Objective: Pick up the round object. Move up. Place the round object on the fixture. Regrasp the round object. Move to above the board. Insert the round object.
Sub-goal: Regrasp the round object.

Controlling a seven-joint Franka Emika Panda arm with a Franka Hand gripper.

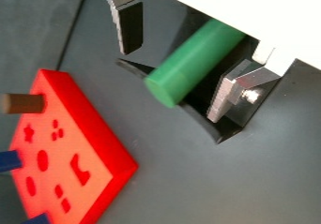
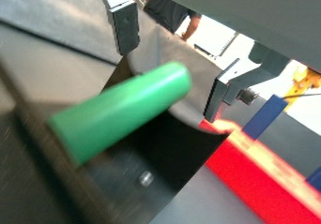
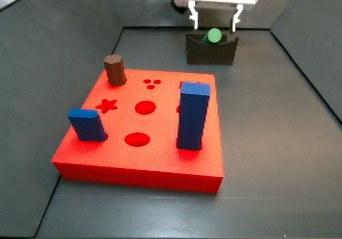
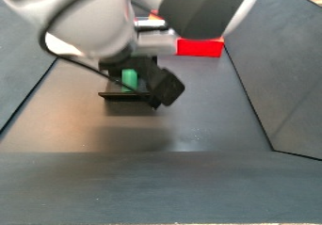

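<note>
Green peg, the round object [image 1: 191, 64], lies in the curved notch of the fixture [image 1: 221, 129], long axis tilted up toward the board; in a side view it shows as a green end [image 3: 213, 35] seated on the dark block [image 3: 210, 51] at the far end of the floor, well apart from the board [image 3: 147, 133]. The gripper [image 1: 189, 50] hangs directly over the fixture with its two silver fingers [image 1: 130, 26] spread, one on each side of the peg with visible gaps, so nothing is pinched at this moment. Judged step: regrasp, peg placed, not yet retaken. To do it well: centre the fingers across the peg's axis, so both pads meet the cylinder together; uneven contact would likely roll it in the notch. Grip toward one end of the peg rather than mid-length, since a long free end is wanted for insertion, and keep the fingertips clear of the fixture's walls, which sit just beside them in both wrist views. Room: fixture stands near the back wall of the enclosure, so withdrawal should go straight up. On the board a brown cylinder [image 3: 114, 70], a tall blue block [image 3: 195, 114] and a short blue block [image 3: 88, 124] stand upright; transit must pass above them. Round hole [image 3: 136, 139] near the front looks open.
</note>
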